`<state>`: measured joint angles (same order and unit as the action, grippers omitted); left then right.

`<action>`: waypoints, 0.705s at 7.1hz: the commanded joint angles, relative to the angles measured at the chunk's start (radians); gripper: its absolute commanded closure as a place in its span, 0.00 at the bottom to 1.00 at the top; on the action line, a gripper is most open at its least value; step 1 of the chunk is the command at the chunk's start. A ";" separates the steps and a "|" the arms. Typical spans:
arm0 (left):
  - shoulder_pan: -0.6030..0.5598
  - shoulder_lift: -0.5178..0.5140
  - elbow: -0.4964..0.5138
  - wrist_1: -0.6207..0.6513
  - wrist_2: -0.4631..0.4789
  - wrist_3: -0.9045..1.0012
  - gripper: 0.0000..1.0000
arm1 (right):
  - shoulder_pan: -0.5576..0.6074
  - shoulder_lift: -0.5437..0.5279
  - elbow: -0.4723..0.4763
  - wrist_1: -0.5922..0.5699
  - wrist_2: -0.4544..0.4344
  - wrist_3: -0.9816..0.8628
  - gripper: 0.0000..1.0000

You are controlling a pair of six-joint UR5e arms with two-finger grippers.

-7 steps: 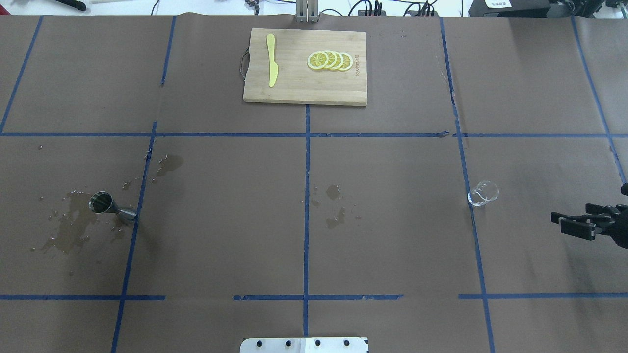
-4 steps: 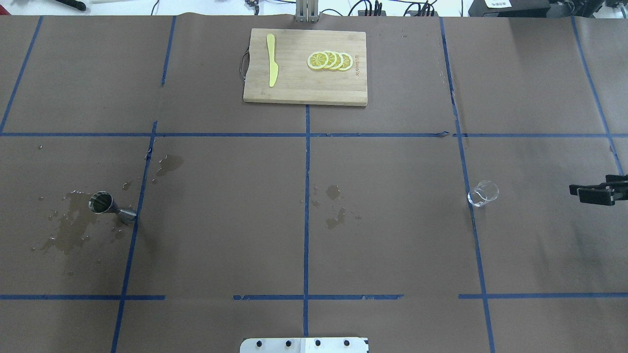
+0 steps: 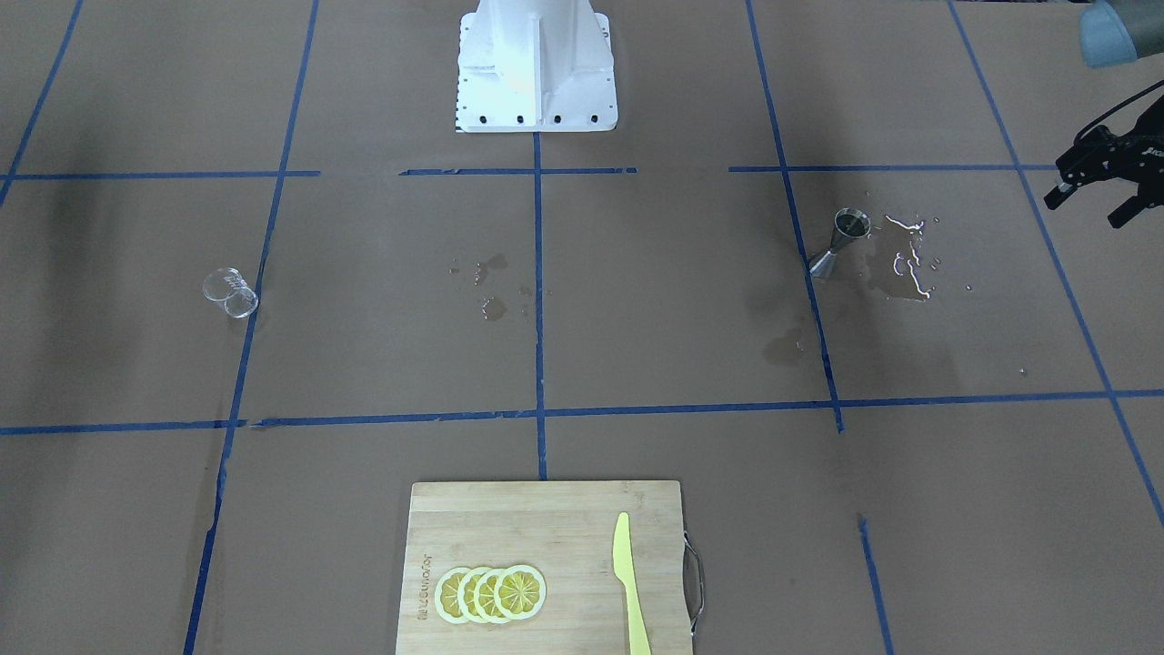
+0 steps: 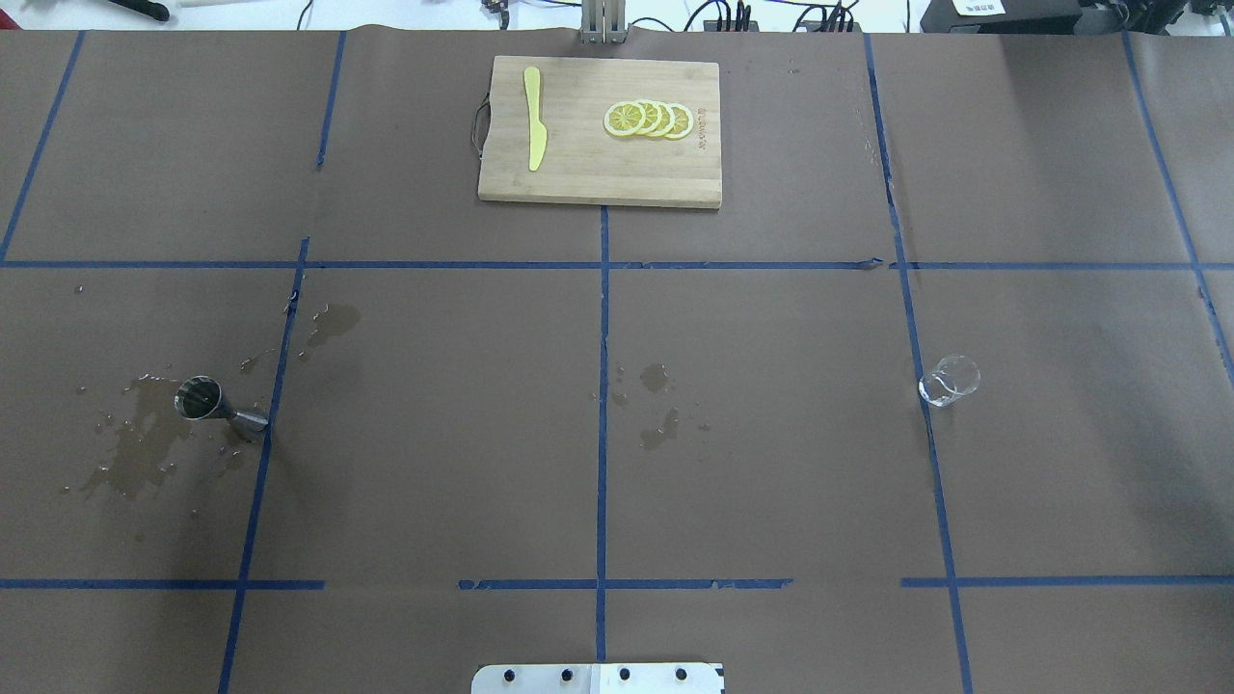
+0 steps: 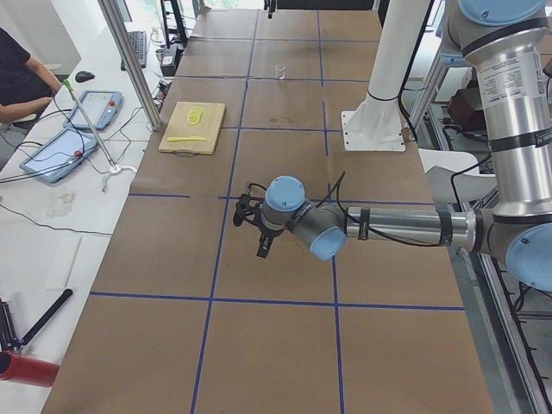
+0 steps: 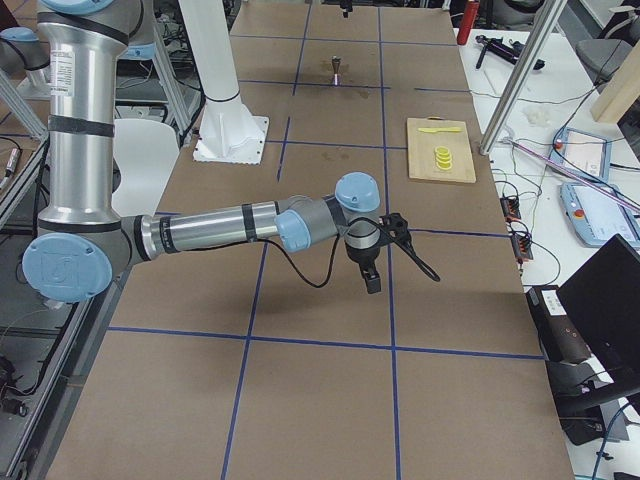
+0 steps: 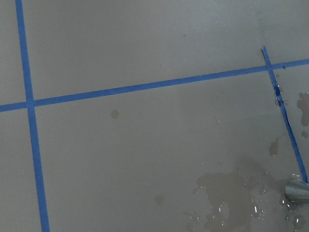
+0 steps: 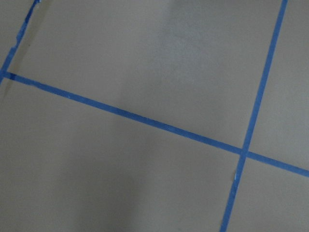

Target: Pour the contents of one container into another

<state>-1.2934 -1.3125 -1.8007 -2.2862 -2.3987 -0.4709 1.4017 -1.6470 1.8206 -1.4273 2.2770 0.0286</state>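
Note:
The small clear glass measuring cup [image 4: 950,380] stands alone on the brown paper at the right of the overhead view; in the front-facing view the cup [image 3: 230,293] is on the left. The steel jigger [image 4: 220,407] stands far off on the left, beside a wet spill. My left gripper [image 3: 1087,207] hovers outside the jigger [image 3: 841,241], apart from it, open and holding nothing. My right gripper [image 6: 375,265] shows only in the exterior left and right views, far from the cup; whether it is open or shut I cannot tell.
A wooden cutting board [image 4: 598,183] with a yellow knife [image 4: 534,118] and lemon slices [image 4: 648,120] lies at the far middle. A puddle [image 4: 135,448] spreads left of the jigger; smaller wet spots [image 4: 658,405] mark the centre. The robot base [image 3: 536,68] stands at the near middle.
The right gripper, seen earlier at the overhead view's right edge, has drawn back rightward and is now out of that view. Cup and jigger have not moved.

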 commanded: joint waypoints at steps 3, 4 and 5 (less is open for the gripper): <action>0.006 0.015 0.008 0.106 -0.030 0.020 0.00 | 0.059 -0.045 -0.017 -0.102 0.047 -0.088 0.00; 0.000 0.028 0.004 0.178 -0.030 0.158 0.00 | 0.059 -0.045 -0.020 -0.104 0.052 -0.085 0.00; -0.056 0.018 0.004 0.314 -0.019 0.272 0.00 | 0.063 -0.043 -0.020 -0.105 0.053 -0.084 0.00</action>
<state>-1.3057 -1.2936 -1.7937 -2.1031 -2.4249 -0.3261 1.4613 -1.6896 1.8022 -1.5307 2.3276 -0.0580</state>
